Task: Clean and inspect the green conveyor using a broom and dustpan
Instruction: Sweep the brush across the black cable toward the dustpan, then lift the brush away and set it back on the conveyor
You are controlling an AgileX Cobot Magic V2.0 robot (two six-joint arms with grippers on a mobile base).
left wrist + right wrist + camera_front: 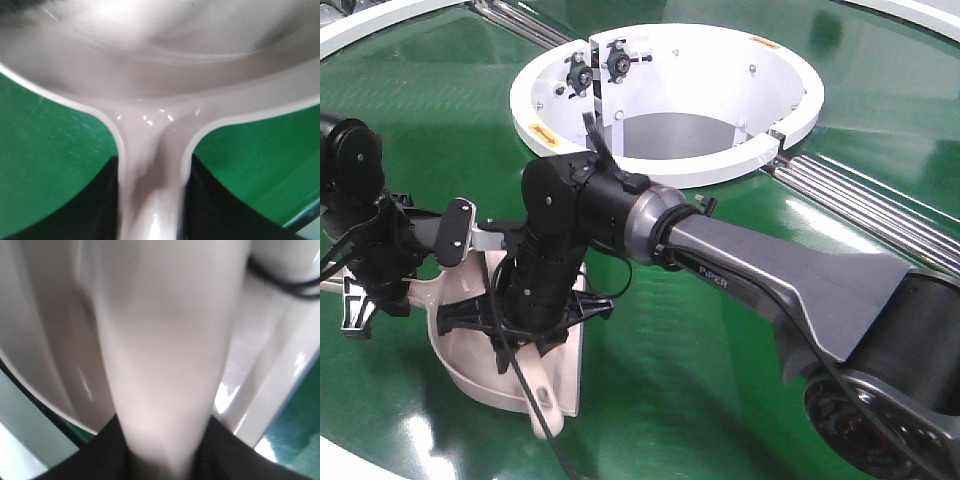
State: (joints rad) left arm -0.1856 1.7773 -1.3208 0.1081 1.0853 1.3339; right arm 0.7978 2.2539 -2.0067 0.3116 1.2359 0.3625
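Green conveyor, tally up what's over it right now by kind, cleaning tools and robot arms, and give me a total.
Dustpan: 1
Broom: 1
Robot arms: 2
Total: 4

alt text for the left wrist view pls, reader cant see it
A pale beige dustpan fills the upper frame, its handle running down the centre into the left gripper, whose dark fingers press against both sides. Glossy green conveyor shows on either side.
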